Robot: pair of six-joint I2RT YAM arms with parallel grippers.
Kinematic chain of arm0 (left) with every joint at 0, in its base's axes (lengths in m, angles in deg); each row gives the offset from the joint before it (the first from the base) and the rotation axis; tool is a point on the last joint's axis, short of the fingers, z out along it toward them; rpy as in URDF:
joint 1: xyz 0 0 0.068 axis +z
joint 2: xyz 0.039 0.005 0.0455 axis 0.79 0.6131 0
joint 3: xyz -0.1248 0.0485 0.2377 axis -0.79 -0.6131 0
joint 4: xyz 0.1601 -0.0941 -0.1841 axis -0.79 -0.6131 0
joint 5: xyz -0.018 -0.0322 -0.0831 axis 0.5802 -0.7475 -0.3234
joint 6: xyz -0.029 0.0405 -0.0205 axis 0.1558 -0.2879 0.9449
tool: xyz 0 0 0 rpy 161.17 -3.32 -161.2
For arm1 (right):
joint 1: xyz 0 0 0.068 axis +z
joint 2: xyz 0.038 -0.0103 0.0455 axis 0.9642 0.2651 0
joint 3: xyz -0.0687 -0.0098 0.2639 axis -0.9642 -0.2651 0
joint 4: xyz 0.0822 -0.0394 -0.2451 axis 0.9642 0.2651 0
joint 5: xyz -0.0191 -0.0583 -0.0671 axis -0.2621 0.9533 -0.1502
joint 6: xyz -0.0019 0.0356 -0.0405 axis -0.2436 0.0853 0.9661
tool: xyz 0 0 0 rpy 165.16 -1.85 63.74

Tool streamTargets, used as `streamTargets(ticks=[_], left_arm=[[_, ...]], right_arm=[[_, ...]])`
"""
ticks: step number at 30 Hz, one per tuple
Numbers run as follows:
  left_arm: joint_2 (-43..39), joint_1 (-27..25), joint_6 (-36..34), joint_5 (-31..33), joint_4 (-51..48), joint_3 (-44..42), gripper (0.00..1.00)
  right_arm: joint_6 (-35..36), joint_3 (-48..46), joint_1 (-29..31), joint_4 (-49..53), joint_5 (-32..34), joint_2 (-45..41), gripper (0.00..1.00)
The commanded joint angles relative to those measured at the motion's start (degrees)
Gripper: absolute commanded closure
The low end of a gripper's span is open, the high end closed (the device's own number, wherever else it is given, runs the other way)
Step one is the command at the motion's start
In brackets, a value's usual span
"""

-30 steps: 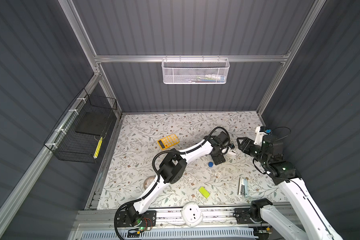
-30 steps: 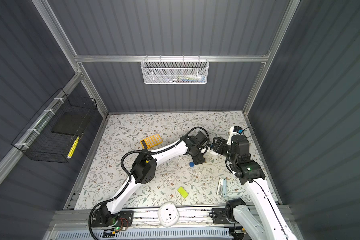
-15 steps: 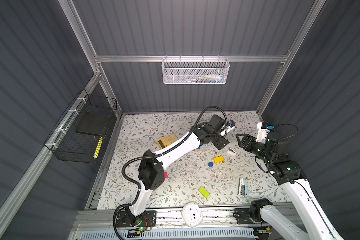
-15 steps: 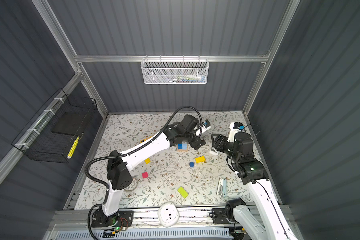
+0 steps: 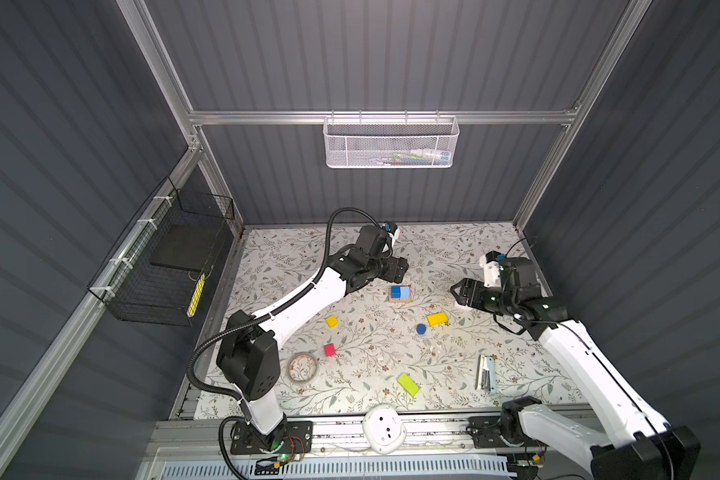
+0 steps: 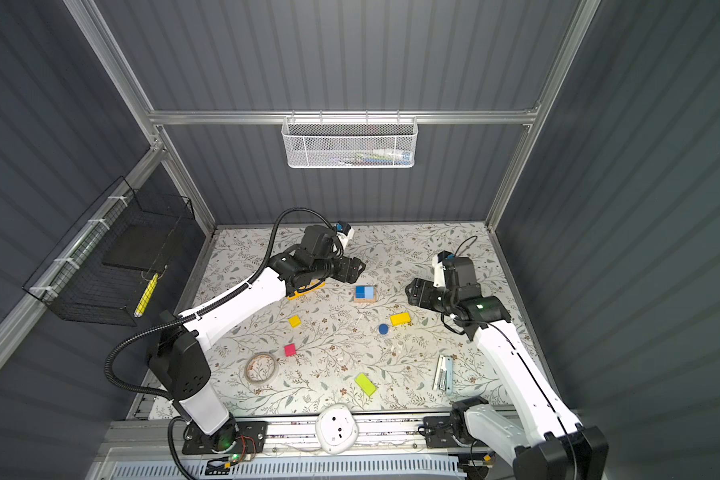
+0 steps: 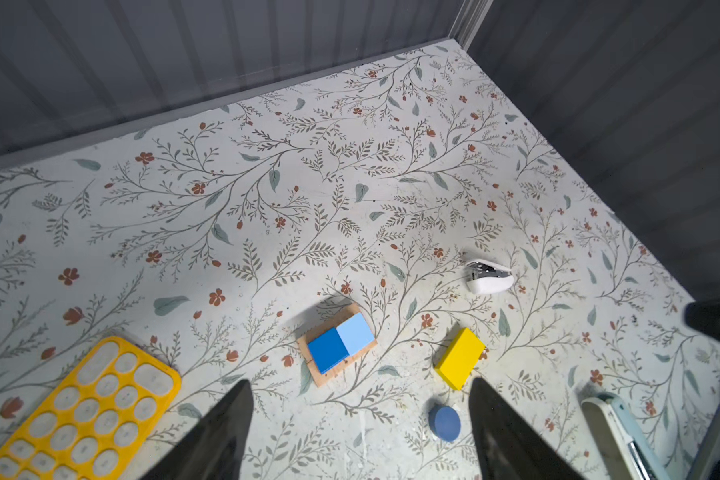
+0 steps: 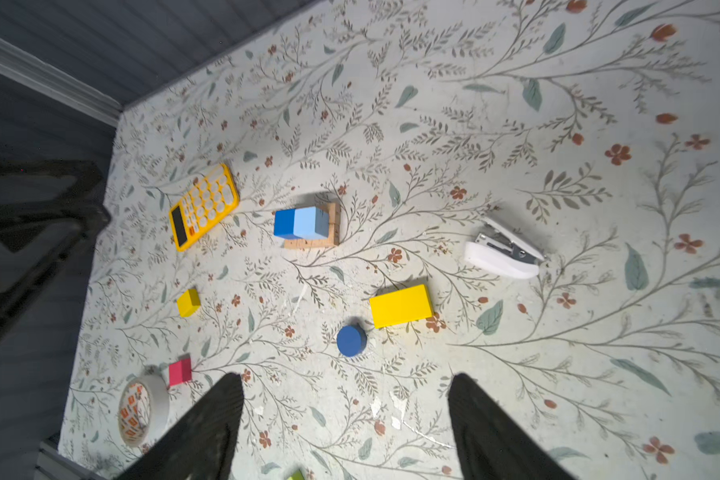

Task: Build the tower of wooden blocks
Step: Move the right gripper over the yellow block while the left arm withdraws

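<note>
A blue cube and a light-blue cube sit side by side on tan bars (image 5: 400, 293) (image 6: 365, 293) (image 7: 337, 345) (image 8: 306, 226) mid-table. Loose on the mat lie a yellow bar (image 5: 437, 319) (image 8: 400, 306), a blue cylinder (image 5: 421, 329) (image 7: 444, 423), a yellow cube (image 5: 331, 321), a pink cube (image 5: 329, 350) and a lime bar (image 5: 408, 384). My left gripper (image 5: 399, 270) (image 7: 358, 384) hovers open just behind the stack, empty. To the right of the stack, my right gripper (image 5: 456, 293) (image 8: 344, 378) is open and empty too.
A yellow calculator (image 7: 80, 407) (image 8: 203, 205) lies left of the stack, under my left arm. A tape roll (image 5: 302, 367) sits front left, a white stapler (image 8: 501, 253) below my right gripper, a light-blue stapler (image 5: 486, 372) front right. A black wire basket (image 5: 175, 266) hangs on the left wall.
My left arm has lifted off the blocks and swung back toward the rear, uncovering the stack. The right gripper has opened wider and moved slightly to the left.
</note>
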Motion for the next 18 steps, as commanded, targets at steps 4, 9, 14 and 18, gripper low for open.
streamTargets(ticks=[4, 9, 14, 18], left_arm=[[-4.37, 2.73, 5.84, 1.83, 2.25, -4.21, 0.18], [-6.08, 3.31, 6.1, 2.12, 3.4, -8.8, 0.17], [-6.98, 3.75, 6.02, 2.38, 3.64, -10.49, 0.17], [-7.95, 4.12, 4.91, 2.62, 3.68, -11.63, 0.17]], right_arm=[[4.64, 2.18, 3.76, 3.93, 1.24, 9.85, 0.15], [5.7, 2.72, 6.69, 3.39, 3.4, 16.77, 0.12], [7.15, 4.85, 7.77, 3.33, 5.85, 22.85, 0.12], [9.46, 7.32, 7.86, 4.83, 8.63, 27.0, 0.12]])
